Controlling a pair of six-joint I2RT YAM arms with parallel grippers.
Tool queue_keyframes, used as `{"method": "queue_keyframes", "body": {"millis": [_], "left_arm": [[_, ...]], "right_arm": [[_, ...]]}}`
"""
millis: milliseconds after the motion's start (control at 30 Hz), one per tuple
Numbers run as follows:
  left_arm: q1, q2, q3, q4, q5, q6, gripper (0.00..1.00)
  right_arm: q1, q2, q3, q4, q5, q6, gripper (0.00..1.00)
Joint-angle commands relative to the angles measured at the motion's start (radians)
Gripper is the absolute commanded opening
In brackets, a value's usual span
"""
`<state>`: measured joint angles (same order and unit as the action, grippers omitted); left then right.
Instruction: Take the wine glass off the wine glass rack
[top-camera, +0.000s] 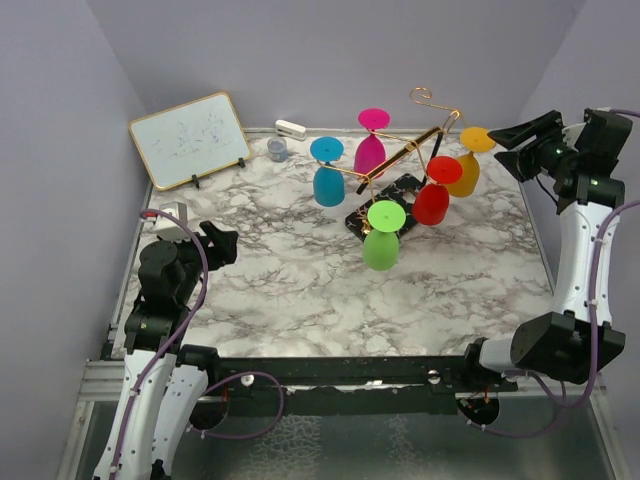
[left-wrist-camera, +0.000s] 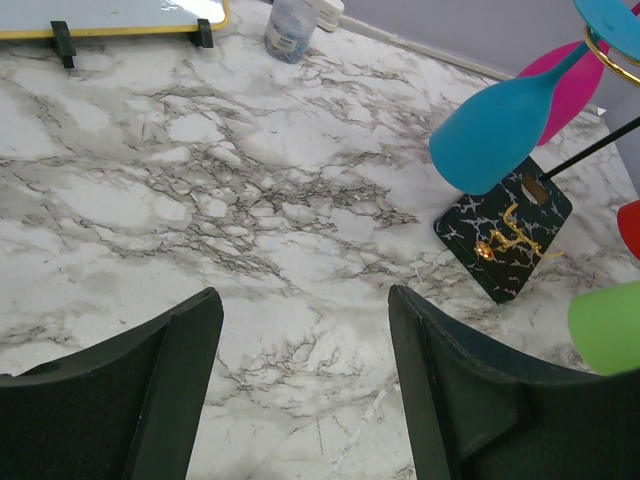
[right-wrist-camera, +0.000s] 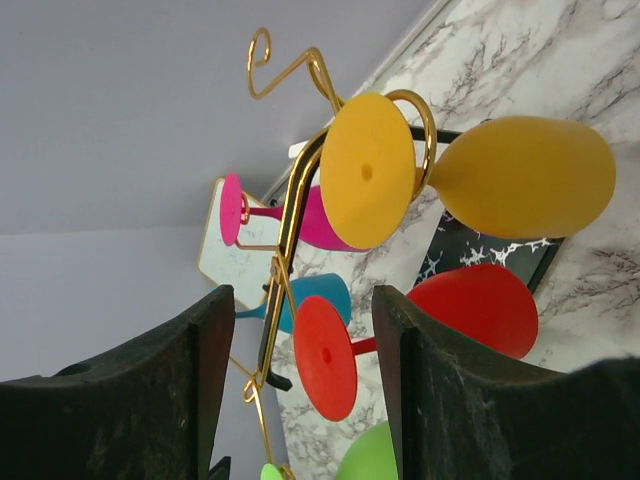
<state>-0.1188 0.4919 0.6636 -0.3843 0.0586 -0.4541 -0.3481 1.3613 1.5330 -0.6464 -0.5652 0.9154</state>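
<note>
The wine glass rack (top-camera: 412, 148) is a gold wire stand on a black patterned base (top-camera: 392, 196) at the back middle of the table. Several coloured glasses hang upside down from it: blue (top-camera: 328, 183), magenta (top-camera: 370, 152), yellow (top-camera: 465, 172), red (top-camera: 432, 202) and green (top-camera: 381, 247). My right gripper (top-camera: 512, 134) is open in the air just right of the yellow glass (right-wrist-camera: 520, 175), apart from it, with the red glass (right-wrist-camera: 470, 305) below. My left gripper (top-camera: 222, 242) is open and empty over the left of the table, far from the rack's base (left-wrist-camera: 505, 235).
A small whiteboard (top-camera: 190, 140) stands at the back left. A small grey-blue cup (top-camera: 277, 150) and a white block (top-camera: 290, 129) sit by the back wall. Purple walls close in three sides.
</note>
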Motion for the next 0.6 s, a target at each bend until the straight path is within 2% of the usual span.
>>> {"method": "queue_keyframes", "body": {"millis": [0, 567], "left_arm": [[0.004, -0.001, -0.003, -0.004, -0.019, 0.001, 0.70], [0.004, 0.005, -0.004, -0.005, -0.029, 0.000, 0.70]], "right_arm": [[-0.003, -0.038, -0.075, 0.060, -0.045, 0.003, 0.57], [-0.003, 0.005, -0.227, 0.271, -0.183, 0.059, 0.55]]}}
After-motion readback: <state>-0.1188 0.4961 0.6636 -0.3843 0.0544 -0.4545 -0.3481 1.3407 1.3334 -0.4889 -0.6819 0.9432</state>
